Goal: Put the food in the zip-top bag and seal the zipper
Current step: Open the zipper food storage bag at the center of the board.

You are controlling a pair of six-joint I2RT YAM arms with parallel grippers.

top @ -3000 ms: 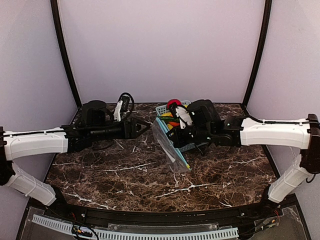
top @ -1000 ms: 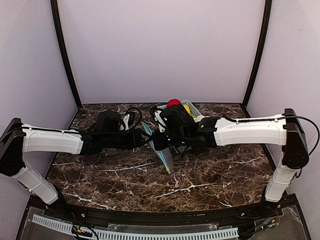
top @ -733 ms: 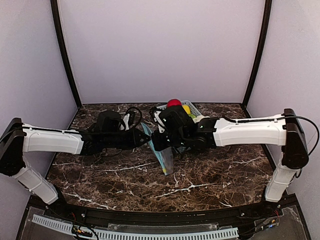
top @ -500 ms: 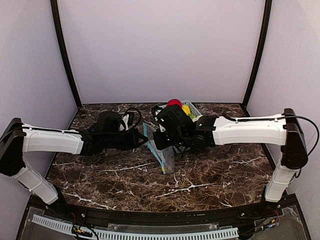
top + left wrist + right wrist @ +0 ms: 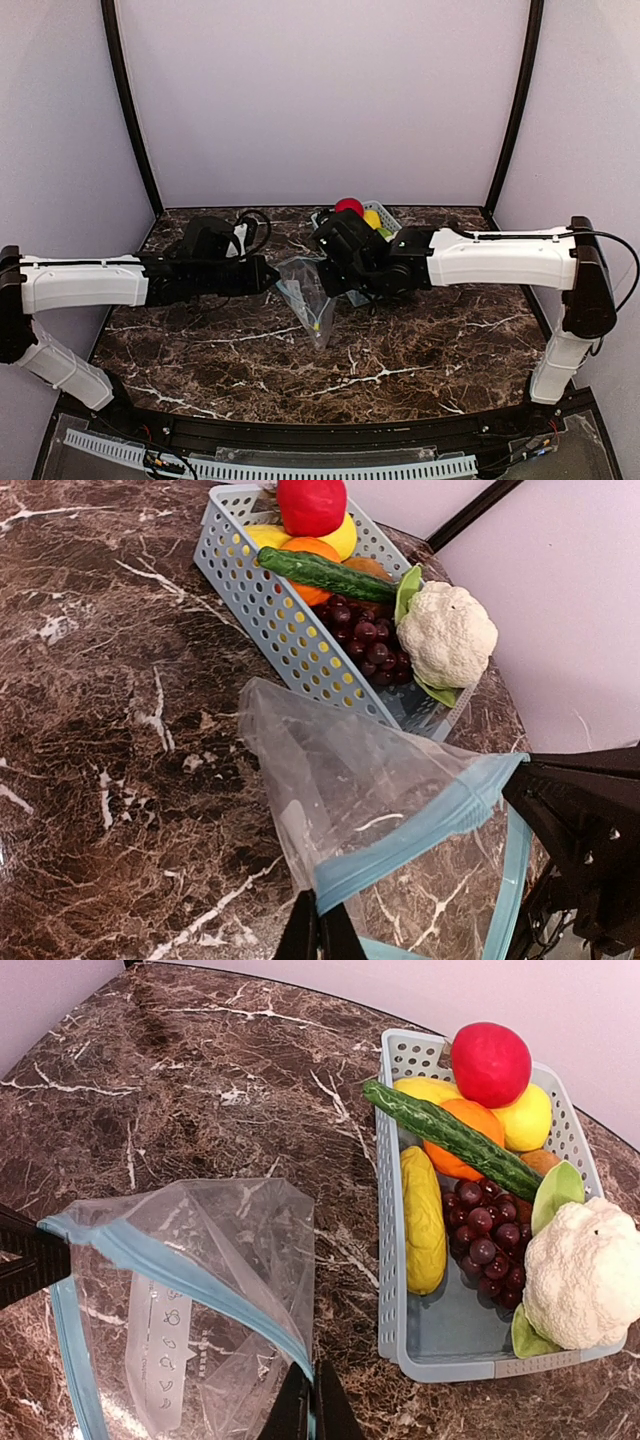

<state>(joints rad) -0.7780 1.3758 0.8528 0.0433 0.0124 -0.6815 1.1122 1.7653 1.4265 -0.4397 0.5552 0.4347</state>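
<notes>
Clear zip-top bag held up above a dark marbled worktop, stretched between two hands. At one end of the mouth, left hand pinched fully closed on the light-blue zipper; at the other end, right hand clamped just as tight on the same strip, mouth partly apart between them, white label patch showing through the plastic. Ahead of the right hand and off to its right, beyond the bag from the left hand: light-blue lattice basket on the worktop. Inside it, lumpy white cauliflower at the end nearest the right hand, small light-green piece touching it, yellow banana along the wall closest to the bag, dark purple grapes mid-basket. Farther from the hand, a long green cucumber across an orange, with a yellow fruit and a red ball-like fruit heaped at the far end.
</notes>
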